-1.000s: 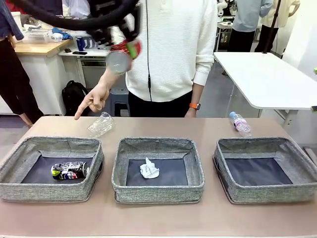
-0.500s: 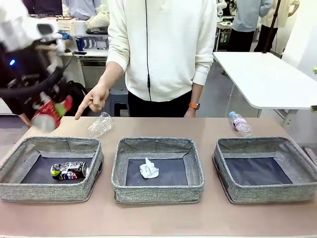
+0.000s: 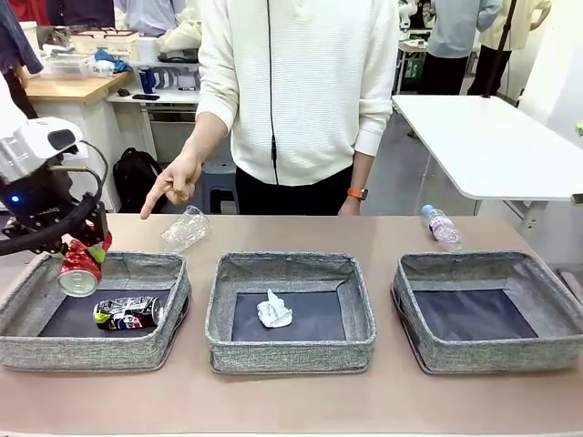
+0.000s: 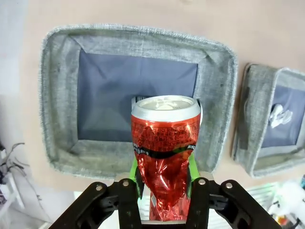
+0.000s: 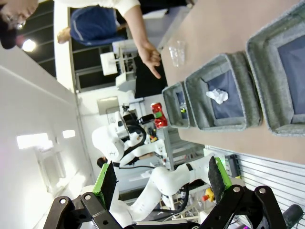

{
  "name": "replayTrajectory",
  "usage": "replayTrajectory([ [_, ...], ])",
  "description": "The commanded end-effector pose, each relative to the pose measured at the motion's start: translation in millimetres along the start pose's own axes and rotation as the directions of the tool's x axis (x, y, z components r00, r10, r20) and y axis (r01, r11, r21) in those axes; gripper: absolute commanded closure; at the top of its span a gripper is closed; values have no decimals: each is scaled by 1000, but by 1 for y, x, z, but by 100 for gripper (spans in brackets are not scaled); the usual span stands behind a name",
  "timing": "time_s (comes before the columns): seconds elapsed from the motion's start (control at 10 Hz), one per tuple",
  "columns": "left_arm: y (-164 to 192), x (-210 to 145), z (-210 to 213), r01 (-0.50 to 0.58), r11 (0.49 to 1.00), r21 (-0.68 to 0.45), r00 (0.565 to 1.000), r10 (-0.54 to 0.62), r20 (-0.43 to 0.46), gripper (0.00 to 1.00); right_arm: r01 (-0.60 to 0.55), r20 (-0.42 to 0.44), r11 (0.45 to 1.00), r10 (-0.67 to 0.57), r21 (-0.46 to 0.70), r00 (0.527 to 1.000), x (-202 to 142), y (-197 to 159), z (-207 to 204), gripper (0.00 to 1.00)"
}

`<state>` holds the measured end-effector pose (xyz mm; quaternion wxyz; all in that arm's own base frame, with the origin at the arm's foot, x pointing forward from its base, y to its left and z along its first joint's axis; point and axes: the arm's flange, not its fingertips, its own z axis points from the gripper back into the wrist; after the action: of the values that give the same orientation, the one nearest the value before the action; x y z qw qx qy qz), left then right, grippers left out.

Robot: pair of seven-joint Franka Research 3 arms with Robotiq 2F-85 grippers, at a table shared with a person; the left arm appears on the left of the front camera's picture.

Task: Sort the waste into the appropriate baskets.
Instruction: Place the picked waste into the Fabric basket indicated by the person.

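While my left gripper (image 4: 163, 175) pinches red can (image 4: 165, 136) over left basket (image 3: 100, 353) holding dark multicoloured can (image 3: 127, 313), my right gripper (image 5: 162, 179) gapes, empty.

1. The brown flat table (image 3: 291, 405) carries three shallow rectangular baskets of grey woven fabric in one row: the left basket (image 3: 91, 352), the middle basket (image 3: 291, 356), the right basket (image 3: 501, 358).
2. A clear plastic container (image 3: 186, 228) lies on its side behind the left basket.
3. A clear bottle with a pink label (image 3: 442, 226) lies behind the right basket.
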<state>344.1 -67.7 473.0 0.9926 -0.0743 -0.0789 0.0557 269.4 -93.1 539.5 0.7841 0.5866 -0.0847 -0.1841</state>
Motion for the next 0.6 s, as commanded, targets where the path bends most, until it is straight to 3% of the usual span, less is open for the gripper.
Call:
replayTrajectory([
  [0.0, -10, -4, -6, -19, 1000, -9, 1000, 19, 6, 60, 4, 12, 1000, -4, 4, 1000, -4, -2, -2, 0],
  [0.3, -9, -6, -9, -26, 1000, -2, 1000, 26, -2, 60, 4, 12, 1000, -4, 4, 1000, -4, -2, -2, 0],
  [0.4, -9, -6, -10, -24, 1000, -5, 1000, 24, -12, 35, 4, 12, 1000, -4, 4, 1000, -4, -2, -2, 0],
  [0.5, -10, -7, -10, -2, 1000, -2, 1000, 2, -11, 3, 4, 12, 1000, -4, 4, 1000, -4, -2, -2, 0],
])
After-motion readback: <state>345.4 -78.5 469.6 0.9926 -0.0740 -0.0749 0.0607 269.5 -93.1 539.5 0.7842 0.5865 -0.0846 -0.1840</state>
